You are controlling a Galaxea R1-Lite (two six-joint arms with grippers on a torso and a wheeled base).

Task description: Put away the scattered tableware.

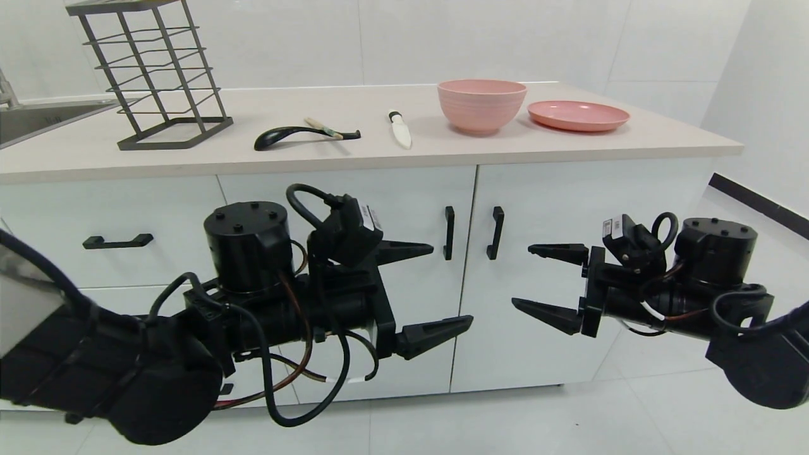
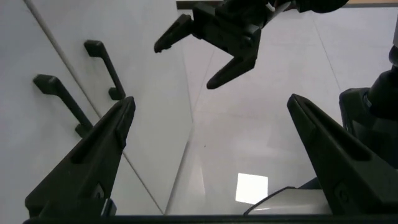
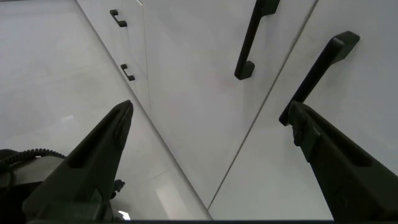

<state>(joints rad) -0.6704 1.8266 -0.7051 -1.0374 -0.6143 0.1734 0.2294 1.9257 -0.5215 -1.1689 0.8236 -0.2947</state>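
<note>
As things stand: left gripper and right gripper hang below the counter, jaws spread wide, holding nothing.
Tableware: pink bowl, pink plate, white knife and black spoon lie on the counter; the wire rack stands toward the sink.
Risk, ascent: both grippers face each other in front of the cabinet doors; rising straight up could snag the open jaws on the door handles or the counter's edge.
Risk, flat pieces: plate and knife lie flush, so a closing pinch may skid them toward the edge.
Risk, spoon: a wooden-handled utensil rests against its handle; lifting one would likely drag the other.
</note>
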